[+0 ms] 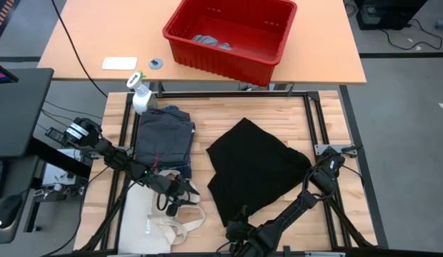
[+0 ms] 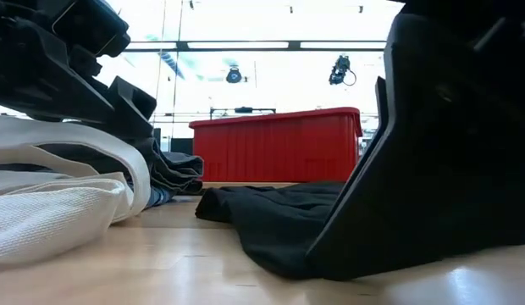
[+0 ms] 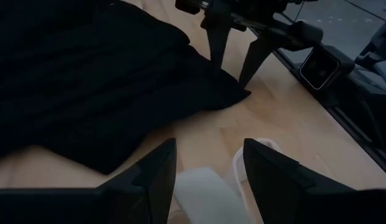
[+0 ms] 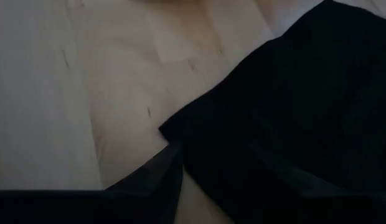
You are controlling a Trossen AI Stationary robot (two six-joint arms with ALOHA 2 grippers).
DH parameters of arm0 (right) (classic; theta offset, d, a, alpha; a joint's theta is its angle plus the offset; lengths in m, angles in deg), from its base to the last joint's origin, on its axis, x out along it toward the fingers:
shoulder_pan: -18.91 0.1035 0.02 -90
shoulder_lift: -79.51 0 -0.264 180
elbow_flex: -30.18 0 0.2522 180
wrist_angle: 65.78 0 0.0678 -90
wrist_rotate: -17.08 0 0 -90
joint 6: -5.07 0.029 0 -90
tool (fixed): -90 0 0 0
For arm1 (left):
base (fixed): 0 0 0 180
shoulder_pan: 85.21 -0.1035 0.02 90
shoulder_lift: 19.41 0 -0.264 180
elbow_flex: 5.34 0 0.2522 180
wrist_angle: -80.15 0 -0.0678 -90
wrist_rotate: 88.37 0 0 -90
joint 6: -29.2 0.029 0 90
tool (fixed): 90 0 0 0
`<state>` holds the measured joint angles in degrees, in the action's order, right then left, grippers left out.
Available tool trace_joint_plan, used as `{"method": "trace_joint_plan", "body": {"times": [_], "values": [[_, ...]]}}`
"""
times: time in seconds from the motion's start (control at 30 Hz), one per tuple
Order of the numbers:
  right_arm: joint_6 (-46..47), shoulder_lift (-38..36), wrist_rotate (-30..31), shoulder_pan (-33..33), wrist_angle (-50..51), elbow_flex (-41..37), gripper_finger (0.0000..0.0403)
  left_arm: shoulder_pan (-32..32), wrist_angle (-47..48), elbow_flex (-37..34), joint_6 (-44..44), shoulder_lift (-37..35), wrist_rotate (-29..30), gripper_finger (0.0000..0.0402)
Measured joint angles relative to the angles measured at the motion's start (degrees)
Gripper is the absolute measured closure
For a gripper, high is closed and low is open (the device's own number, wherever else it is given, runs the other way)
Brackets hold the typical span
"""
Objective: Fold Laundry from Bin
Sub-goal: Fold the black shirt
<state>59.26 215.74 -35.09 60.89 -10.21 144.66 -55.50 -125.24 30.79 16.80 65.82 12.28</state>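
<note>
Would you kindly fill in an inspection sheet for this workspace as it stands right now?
Surface: pale wooden table, bare in places.
Job's things: black garment spread flat at centre-right; dark grey folded piece left of it; red bin on the far orange table, a light grey piece inside.
Clutter: cream tote bag at front left; spray bottle; white card.
Grippers: left tool open above the tote; right tool open, fingers at the black garment's near corner.
Cables: black cables cross the orange table.
Surroundings: monitor and mouse at left.
</note>
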Motion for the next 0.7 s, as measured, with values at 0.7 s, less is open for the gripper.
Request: {"method": "trace_joint_plan", "body": {"times": [0.7], "values": [[6.34, -14.12, 7.84, -0.32, 8.52, -0.73, 0.0393, -0.39, -6.48, 0.00, 6.47, 0.00, 0.09, 0.0212]]}}
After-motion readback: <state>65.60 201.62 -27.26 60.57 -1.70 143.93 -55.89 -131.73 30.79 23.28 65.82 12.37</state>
